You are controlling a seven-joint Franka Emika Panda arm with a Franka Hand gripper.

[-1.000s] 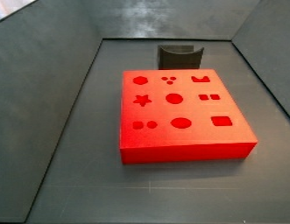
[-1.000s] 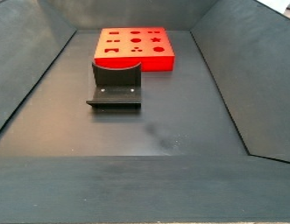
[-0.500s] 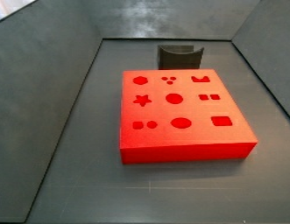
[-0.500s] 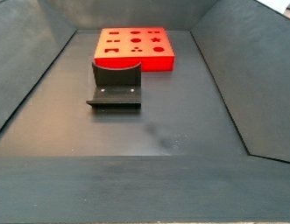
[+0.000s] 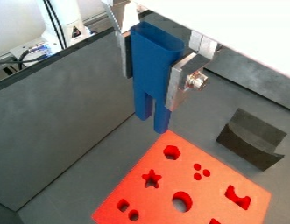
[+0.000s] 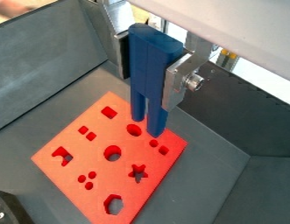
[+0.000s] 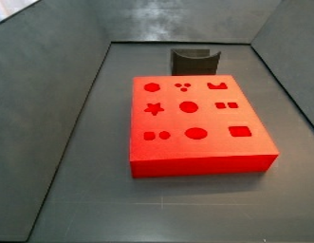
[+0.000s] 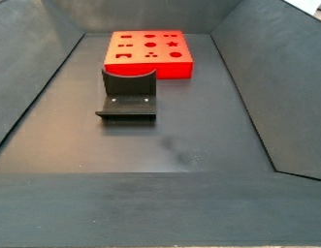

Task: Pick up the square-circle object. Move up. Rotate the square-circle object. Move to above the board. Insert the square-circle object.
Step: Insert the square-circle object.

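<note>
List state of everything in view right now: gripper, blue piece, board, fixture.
gripper: shut on the square-circle object, high above the board; seen only in the wrist views, not in either side view.
square-circle object: held between the fingers, peg legs pointing down, clear of the board.
board: flat on the floor, every visible recess empty.
fixture: standing on the floor beside the board, nothing on it.

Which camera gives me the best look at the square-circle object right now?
A wrist view: the square-circle object hangs legs-down in the gripper high over the board. Both wrist views show it; neither side view shows it.
</note>
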